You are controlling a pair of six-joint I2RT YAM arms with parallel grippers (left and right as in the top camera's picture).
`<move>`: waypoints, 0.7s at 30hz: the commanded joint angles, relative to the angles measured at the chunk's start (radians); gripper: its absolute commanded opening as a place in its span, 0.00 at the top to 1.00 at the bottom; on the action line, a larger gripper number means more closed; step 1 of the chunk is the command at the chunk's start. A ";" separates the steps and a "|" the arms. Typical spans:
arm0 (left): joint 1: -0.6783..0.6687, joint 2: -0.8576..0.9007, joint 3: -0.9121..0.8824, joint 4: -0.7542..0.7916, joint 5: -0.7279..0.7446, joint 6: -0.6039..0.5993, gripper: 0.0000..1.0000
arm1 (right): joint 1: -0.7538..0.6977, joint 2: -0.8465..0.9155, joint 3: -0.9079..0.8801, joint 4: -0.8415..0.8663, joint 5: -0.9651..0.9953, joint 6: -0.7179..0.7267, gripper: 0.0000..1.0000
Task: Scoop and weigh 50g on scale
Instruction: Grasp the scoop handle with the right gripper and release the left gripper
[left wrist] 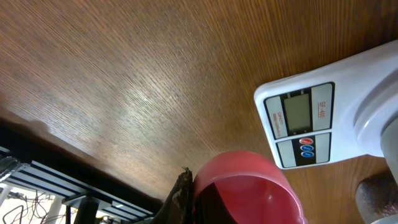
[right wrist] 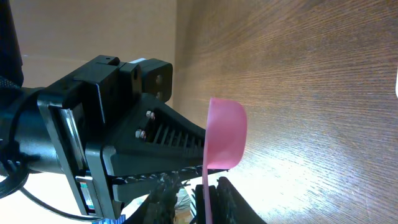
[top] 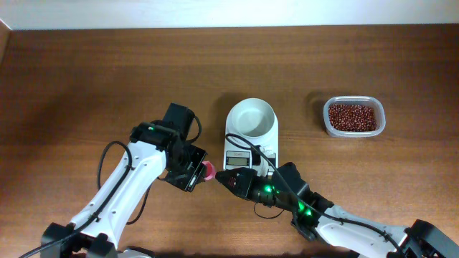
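a brown wooden tabletop (top: 86,86) is carrying everything, spreading out under both tools; the white left arm (top: 118,190) and the right arm (top: 351,229) are reaching in from the near edge and meeting tip to tip; the scale (top: 251,143) is sitting just beyond the right tool (top: 225,177), on its far side, and off to the right of the left tool (top: 201,170), near it but apart; its round white bowl (top: 251,116) is resting on the end farthest from both tools, while the grey display (left wrist: 297,112) and the blue and red buttons (left wrist: 307,145) are lying at the end nearest them; i cannot make out any reading; a clear tub (top: 324,118) is standing well apart from both tools, past the scale on the right tool's side, and is holding red beans (top: 353,117); the left tool is pressed together on a pink scoop (right wrist: 225,134), pinching the handle right next to the cup and holding it off the tabletop; the scoop is hanging between the two tool tips, its thin handle running back towards the right tool; the right tool's fingers (right wrist: 169,198) are standing close on either side of that handle, but i cannot tell whether they are pinching it or only flanking it; in the left wrist view the cup is filling the lower middle, right at the left tool's tip, with the scale's display end lying just beyond it.
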 commanded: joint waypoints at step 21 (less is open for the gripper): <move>-0.003 -0.016 -0.006 -0.007 -0.034 -0.016 0.08 | -0.052 0.002 0.009 -0.148 -0.060 -0.144 0.96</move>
